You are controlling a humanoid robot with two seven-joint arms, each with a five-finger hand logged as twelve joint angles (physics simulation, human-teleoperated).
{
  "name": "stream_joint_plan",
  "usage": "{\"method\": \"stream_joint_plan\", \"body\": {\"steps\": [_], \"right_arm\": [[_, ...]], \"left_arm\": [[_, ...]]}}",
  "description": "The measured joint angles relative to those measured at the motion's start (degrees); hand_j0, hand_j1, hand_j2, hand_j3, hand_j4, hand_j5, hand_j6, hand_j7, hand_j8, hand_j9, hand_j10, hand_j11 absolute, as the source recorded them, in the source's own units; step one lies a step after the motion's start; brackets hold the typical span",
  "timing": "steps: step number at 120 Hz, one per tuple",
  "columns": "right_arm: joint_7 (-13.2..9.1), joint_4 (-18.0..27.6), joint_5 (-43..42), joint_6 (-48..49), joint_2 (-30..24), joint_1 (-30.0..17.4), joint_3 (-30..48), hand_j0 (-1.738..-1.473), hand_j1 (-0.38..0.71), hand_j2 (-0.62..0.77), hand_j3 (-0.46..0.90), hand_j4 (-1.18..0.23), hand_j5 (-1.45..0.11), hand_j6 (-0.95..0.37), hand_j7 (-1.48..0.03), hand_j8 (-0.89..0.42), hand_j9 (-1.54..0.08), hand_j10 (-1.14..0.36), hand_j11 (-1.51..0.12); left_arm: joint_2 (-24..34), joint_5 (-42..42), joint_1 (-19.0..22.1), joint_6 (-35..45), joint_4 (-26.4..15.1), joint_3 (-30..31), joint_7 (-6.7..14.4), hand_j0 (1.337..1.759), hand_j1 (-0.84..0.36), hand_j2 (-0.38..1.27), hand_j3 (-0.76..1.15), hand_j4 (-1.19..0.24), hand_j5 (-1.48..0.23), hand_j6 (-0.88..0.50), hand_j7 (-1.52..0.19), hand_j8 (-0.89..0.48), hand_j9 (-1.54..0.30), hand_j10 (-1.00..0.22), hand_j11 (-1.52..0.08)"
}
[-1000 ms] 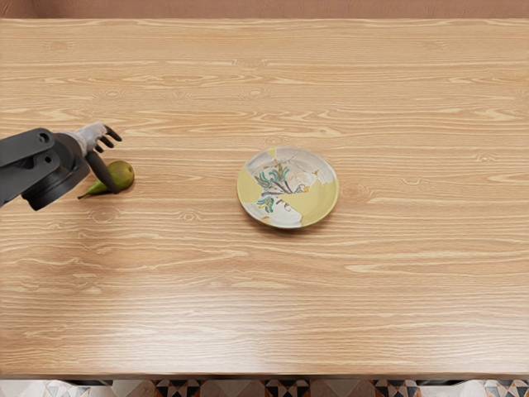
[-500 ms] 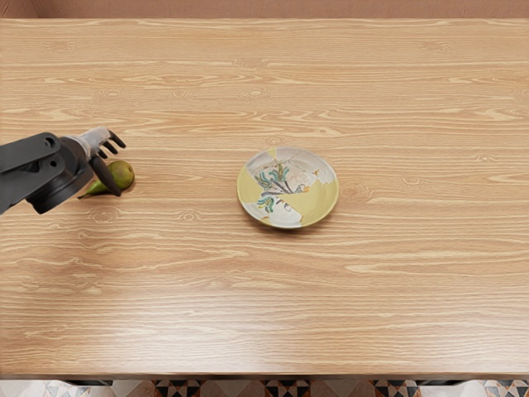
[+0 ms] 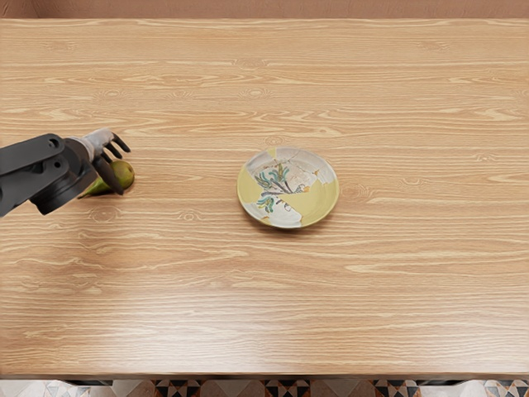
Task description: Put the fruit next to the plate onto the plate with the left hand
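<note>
A green pear [image 3: 123, 174] lies on the wooden table [image 3: 264, 289] at the left, well apart from the plate [image 3: 327, 198], which is yellow with a floral pattern and sits near the table's centre. My left hand [image 3: 115, 165] comes in from the left edge and sits right at the pear's left side. Its fingers [image 3: 116, 146] are spread above the fruit and the dark thumb [image 3: 107, 176] crosses in front of it. The pear's stem end is hidden behind the wrist. The fruit still rests on the table. The right arm does not show.
The table's front edge runs along the bottom of the view, with patterned floor below it. Bare wood lies between the pear and the plate.
My left hand has crept right and slightly down over the pear, hiding more of it. The pear and plate have not moved.
</note>
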Motion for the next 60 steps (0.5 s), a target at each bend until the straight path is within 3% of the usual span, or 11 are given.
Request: {"method": "stream_joint_plan", "body": {"steps": [60], "right_arm": [[0.0, -0.1, 0.0, 0.0, 0.0, 0.0, 0.1, -1.658, -0.35, 0.00, 0.00, 0.00, 0.00, 0.00, 0.00, 0.00, 0.00, 0.00, 0.00]], "left_arm": [[-0.1, -0.3, 0.0, 0.0, 0.0, 0.0, 0.0, 1.658, -0.19, 0.11, 0.00, -0.46, -0.61, -0.46, -0.61, -0.46, -0.61, -0.46, -0.61]]}}
